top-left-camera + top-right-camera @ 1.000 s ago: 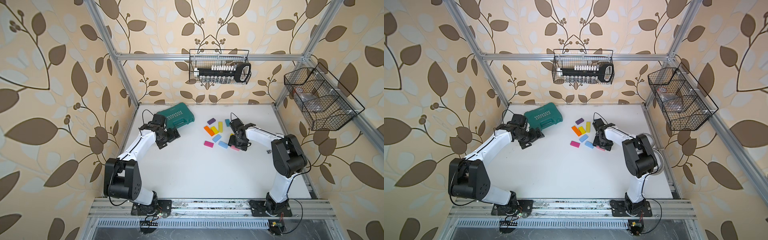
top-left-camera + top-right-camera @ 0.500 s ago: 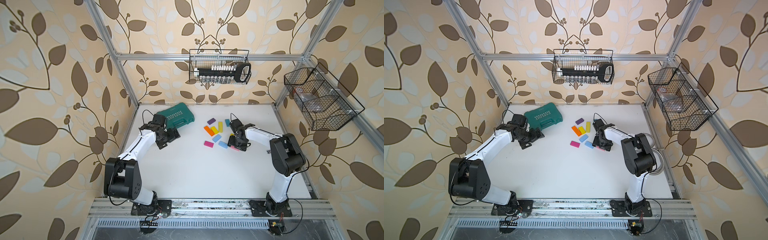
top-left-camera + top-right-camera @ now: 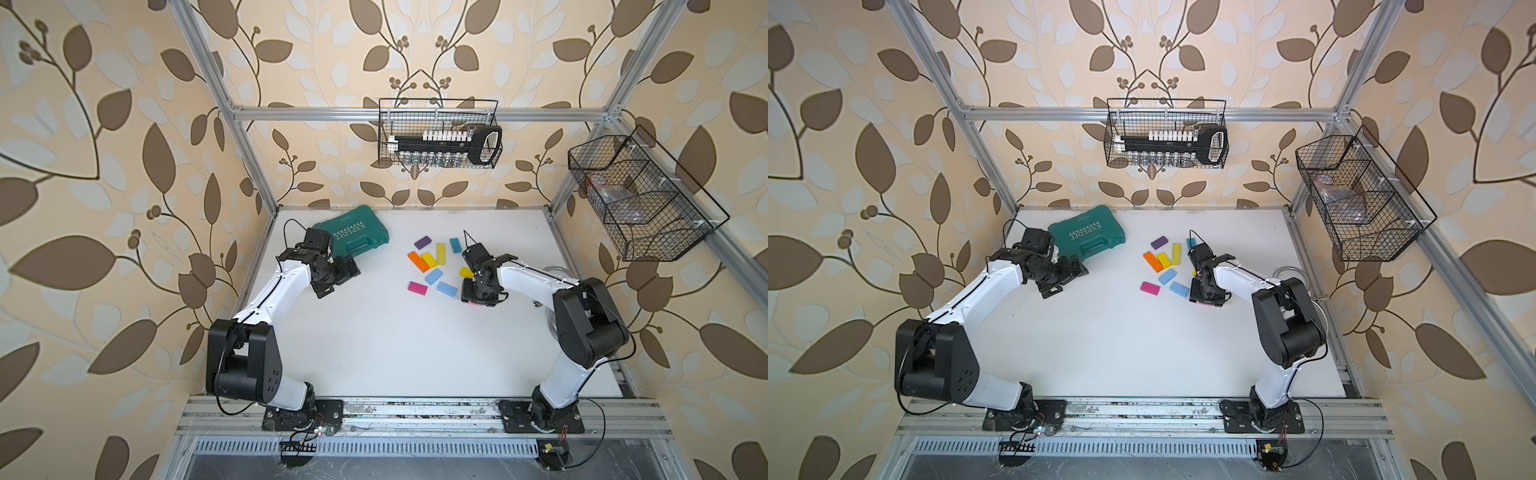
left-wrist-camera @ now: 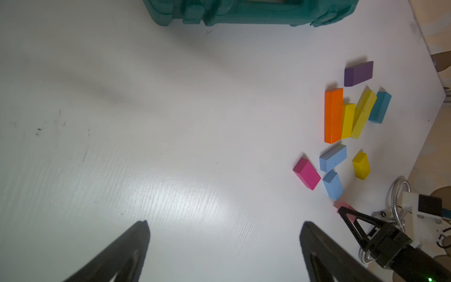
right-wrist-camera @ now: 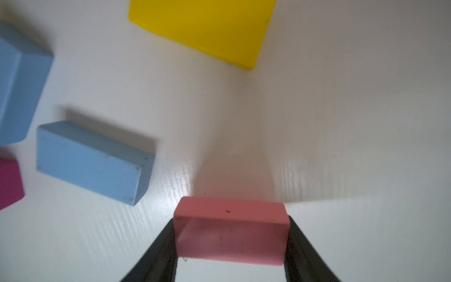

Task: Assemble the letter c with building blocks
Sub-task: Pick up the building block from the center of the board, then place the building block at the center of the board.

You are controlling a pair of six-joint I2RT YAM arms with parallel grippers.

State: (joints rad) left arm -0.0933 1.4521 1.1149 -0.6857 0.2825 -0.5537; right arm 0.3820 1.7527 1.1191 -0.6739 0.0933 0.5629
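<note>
My right jaws pressed on the two short ends of the pink block (image 5: 230, 234), one finger flat against each end. I could not tell whether it had cleared the desk (image 3: 374, 353). The block sat at the near right edge of the scattered pile. I judged the grip should stay square and the lift go straight up before any sideways carry, so the block would not twist out.

Just left of it lay a light blue block (image 5: 92, 161), close enough to be nudged by a sweep that way. A small yellow block (image 5: 202, 31) lay just beyond, on the far side. Farther left were a second light blue block (image 3: 433, 275) and a magenta block (image 3: 417, 287). At the far end lay the orange block (image 3: 415, 262), two more yellow ones, the purple block (image 3: 423, 242) and the teal block (image 3: 455, 245).

The bare desk on the near side looked the best spot for building the letter. My left jaws gaped wide and empty, well apart at the left, beside the green case (image 3: 353, 240).
</note>
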